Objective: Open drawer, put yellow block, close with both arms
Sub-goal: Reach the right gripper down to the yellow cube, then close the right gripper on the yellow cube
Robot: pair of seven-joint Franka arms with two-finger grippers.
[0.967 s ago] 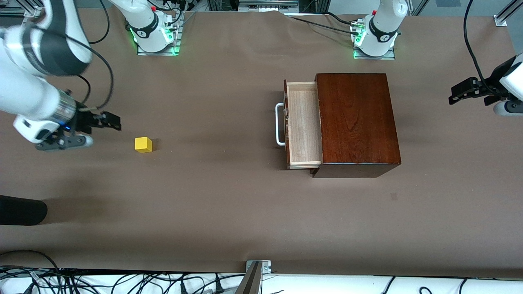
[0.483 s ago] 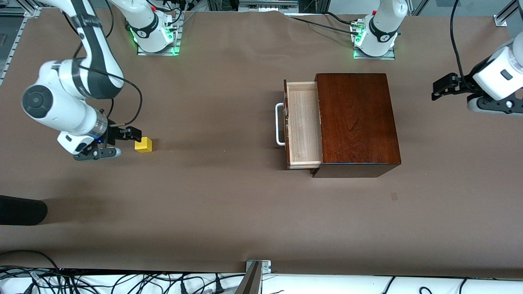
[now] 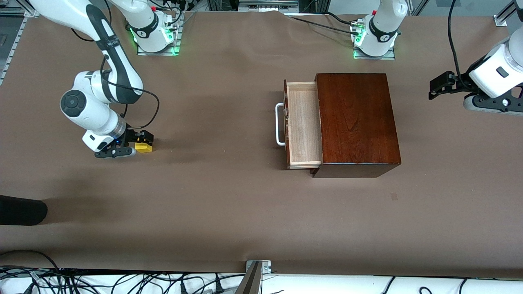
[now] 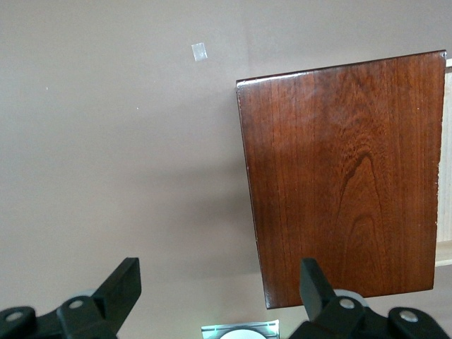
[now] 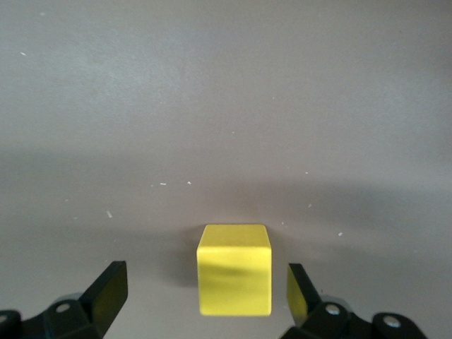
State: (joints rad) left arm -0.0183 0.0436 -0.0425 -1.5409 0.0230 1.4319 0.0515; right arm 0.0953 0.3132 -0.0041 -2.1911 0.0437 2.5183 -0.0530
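The yellow block [image 3: 144,146] sits on the brown table toward the right arm's end. My right gripper [image 3: 141,140] is still above it, open, one finger toward each side of the block [image 5: 234,279] with gaps between. The drawer [image 3: 303,124] stands pulled out of the mahogany box [image 3: 356,122], its white handle [image 3: 278,124] facing the right arm's end; the tray is empty. My left gripper [image 3: 440,84] is open and empty in the air past the box at the left arm's end; its wrist view shows the box top [image 4: 346,176].
A black rounded object [image 3: 20,210] lies at the table edge, nearer to the front camera than the block. Both arm bases [image 3: 153,32] stand along the table's robot side. Cables run along the front edge.
My right gripper has come down toward the block and is still above it. My left gripper has shifted a little toward the box.
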